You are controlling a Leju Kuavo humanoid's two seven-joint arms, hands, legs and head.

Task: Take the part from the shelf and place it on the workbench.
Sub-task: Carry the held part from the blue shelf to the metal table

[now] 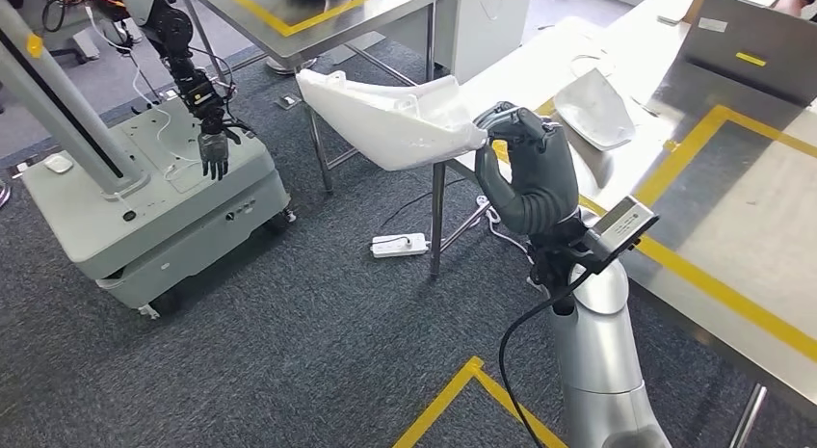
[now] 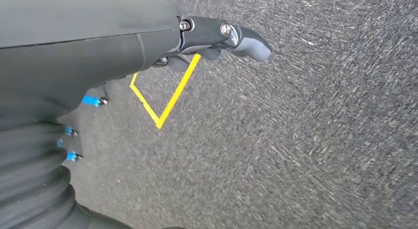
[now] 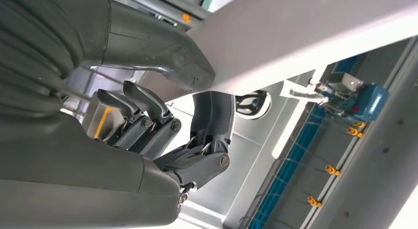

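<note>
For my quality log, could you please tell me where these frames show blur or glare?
Head view: sharp, with soft glare on the steel workbench. Left wrist view: the carpet is streaked by blur. Right wrist view: the white part looks washed out.

Gripped end of the white curved plastic part (image 1: pixel 385 116) covered by the curled dark fingers (image 1: pixel 525 130) of the grey right hand (image 1: pixel 530 173); contact between the two not readable. Second white moulded shell (image 1: pixel 595 106) on the steel workbench (image 1: pixel 732 207), at two o'clock from that hand, with its near rim clear of the wrist. Workbench itself cut by the head view's right edge. Grey left hand (image 2: pixel 212 39) cropped at the wrist picture's edge, most fingers out of sight, so spread or curl not tellable. Grey carpet (image 2: pixel 305 140) there smeared by blur. Round dark-and-white object (image 3: pixel 254 103) past the right hand's fingers too small to identify.
</note>
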